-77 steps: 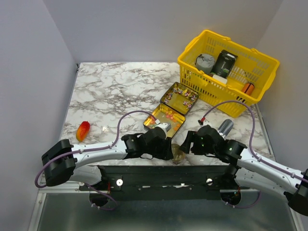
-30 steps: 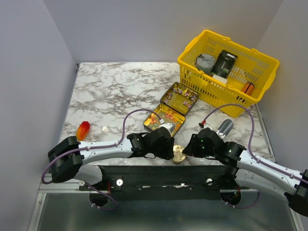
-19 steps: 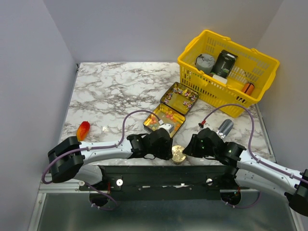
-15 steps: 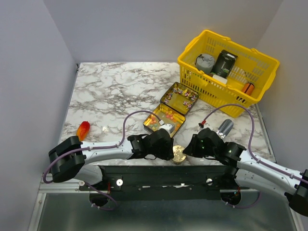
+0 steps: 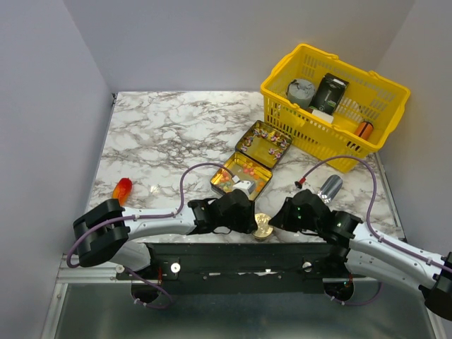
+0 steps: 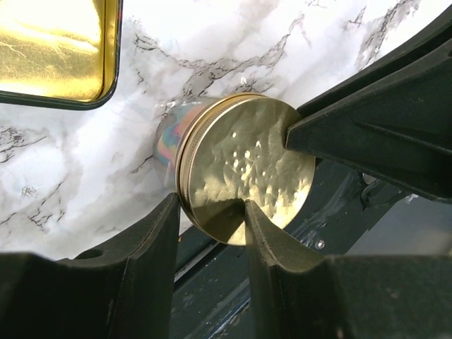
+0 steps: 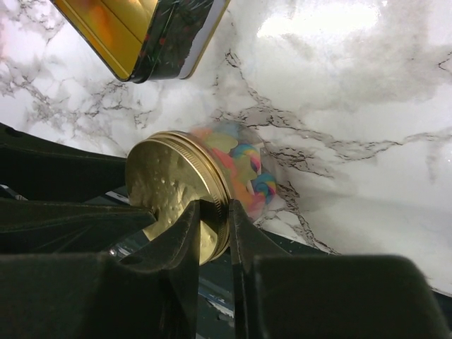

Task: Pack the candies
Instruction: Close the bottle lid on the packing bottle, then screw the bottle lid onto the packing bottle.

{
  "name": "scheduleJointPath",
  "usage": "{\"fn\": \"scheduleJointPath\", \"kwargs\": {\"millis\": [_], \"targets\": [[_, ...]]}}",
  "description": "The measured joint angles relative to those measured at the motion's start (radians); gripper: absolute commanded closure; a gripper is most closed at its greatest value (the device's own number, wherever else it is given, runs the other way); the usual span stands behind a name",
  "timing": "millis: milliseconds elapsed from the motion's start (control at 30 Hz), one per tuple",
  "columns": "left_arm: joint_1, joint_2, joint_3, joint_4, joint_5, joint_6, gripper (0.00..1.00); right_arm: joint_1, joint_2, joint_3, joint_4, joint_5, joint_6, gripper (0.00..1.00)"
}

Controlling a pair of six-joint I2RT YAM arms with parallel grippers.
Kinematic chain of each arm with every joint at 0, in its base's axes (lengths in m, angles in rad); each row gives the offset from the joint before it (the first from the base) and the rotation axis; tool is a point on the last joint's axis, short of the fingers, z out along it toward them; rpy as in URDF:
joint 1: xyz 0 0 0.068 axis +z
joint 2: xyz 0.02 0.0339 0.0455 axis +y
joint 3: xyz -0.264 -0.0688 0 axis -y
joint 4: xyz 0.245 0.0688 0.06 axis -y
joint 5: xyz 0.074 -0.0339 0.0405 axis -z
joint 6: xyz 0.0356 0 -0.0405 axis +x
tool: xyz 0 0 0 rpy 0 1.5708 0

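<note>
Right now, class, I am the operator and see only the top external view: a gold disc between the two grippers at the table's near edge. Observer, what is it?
Observer: The right wrist view shows a gold lid on a clear jar standing upright, blurred colours inside.
Operator: Has the right gripper got it?
Observer: Its fingers sit either side of the lid's rim, which fills their gap.
Operator: And the left gripper?
Observer: The left wrist view shows its jaws apart, at the lower edge of the lid's face.
</note>
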Motion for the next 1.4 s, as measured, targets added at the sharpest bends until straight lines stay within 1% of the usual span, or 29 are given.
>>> {"fn": "scheduleJointPath", "kwargs": {"millis": [233,400,433,467,500,567,667,700,767,800,867,900,1000,1067,1200,1400], "targets": [[0.015,0.026,-0.002,0.053,-0.036,-0.003,0.65,-0.002,0.037,0.010,0.023,0.022,0.011,0.85],[0.032,0.051,-0.002,0.118,-0.107,0.014,0.65,-0.005,0.095,0.029,0.061,0.063,0.011,0.84],[0.034,0.055,-0.002,0.129,-0.120,0.018,0.65,-0.006,0.102,0.031,0.069,0.071,0.011,0.82],[0.035,0.060,-0.003,0.143,-0.135,0.024,0.65,-0.007,0.106,0.031,0.075,0.078,0.011,0.73],[0.035,0.063,-0.006,0.161,-0.149,0.030,0.65,-0.007,0.108,0.032,0.079,0.083,0.006,0.69],[0.035,0.065,-0.017,0.196,-0.168,0.040,0.64,-0.007,0.116,0.039,0.082,0.087,-0.015,0.64],[0.035,0.072,-0.026,0.254,-0.193,0.062,0.61,-0.007,0.164,0.085,0.050,0.090,-0.068,0.59],[0.035,0.076,-0.027,0.270,-0.200,0.070,0.58,-0.006,0.188,0.107,0.031,0.090,-0.085,0.58],[0.035,0.079,-0.032,0.289,-0.205,0.086,0.55,-0.006,0.227,0.151,-0.002,0.090,-0.119,0.55],[0.034,0.079,-0.035,0.295,-0.206,0.091,0.48,-0.005,0.243,0.167,-0.016,0.090,-0.134,0.54],[0.034,0.078,-0.040,0.309,-0.207,0.103,0.43,-0.002,0.256,0.182,-0.031,0.090,-0.158,0.52],[0.033,0.077,-0.044,0.315,-0.207,0.112,0.36,0.000,0.259,0.187,-0.036,0.090,-0.168,0.51],[0.022,0.054,-0.079,0.334,-0.203,0.127,0.27,0.007,0.258,0.190,-0.046,0.089,-0.188,0.50],[0.015,0.023,-0.116,0.347,-0.195,0.137,0.25,0.011,0.254,0.190,-0.053,0.087,-0.196,0.50],[0.009,-0.063,-0.188,0.348,-0.159,0.159,0.24,0.014,0.247,0.190,-0.061,0.088,-0.196,0.50],[-0.008,-0.106,-0.220,0.361,-0.119,0.156,0.30,0.014,0.247,0.190,-0.063,0.088,-0.187,0.53]]}}
